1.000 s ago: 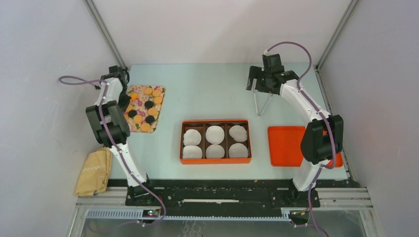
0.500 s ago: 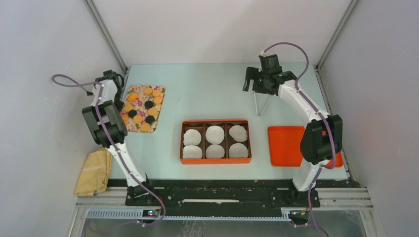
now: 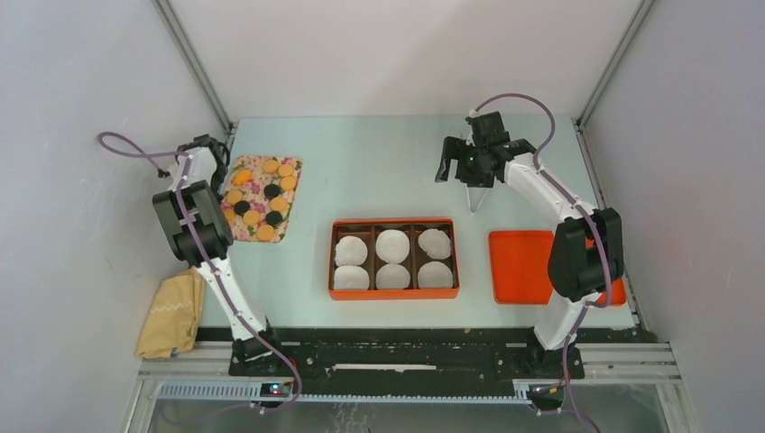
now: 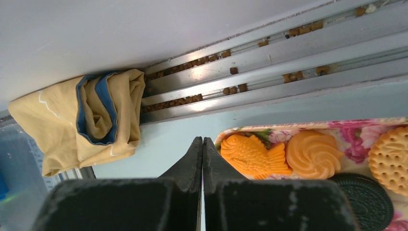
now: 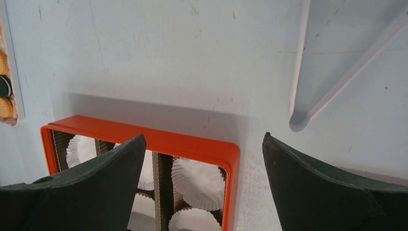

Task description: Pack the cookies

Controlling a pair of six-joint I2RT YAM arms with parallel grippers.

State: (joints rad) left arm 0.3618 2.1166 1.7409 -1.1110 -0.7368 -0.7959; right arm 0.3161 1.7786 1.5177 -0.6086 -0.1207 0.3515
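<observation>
Top view: the cookies (image 3: 271, 191), orange-tan and black, lie on a floral tray (image 3: 255, 164) at the left of the desk (image 3: 379, 171). The left gripper (image 4: 202, 144), clenched on nothing, hangs just beside the tray's corner. The right gripper (image 5: 204, 137), released and empty, hovers behind the orange box (image 3: 394, 223) of white paper cups (image 3: 392, 245).

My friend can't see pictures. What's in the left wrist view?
The left arm's black gripper, shut and empty, hovers beside a flowery tray holding an orange fish-shaped cookie, an orange swirl cookie, a tan round biscuit and a black round cookie. A crumpled yellow cloth fills the picture's left.
</observation>
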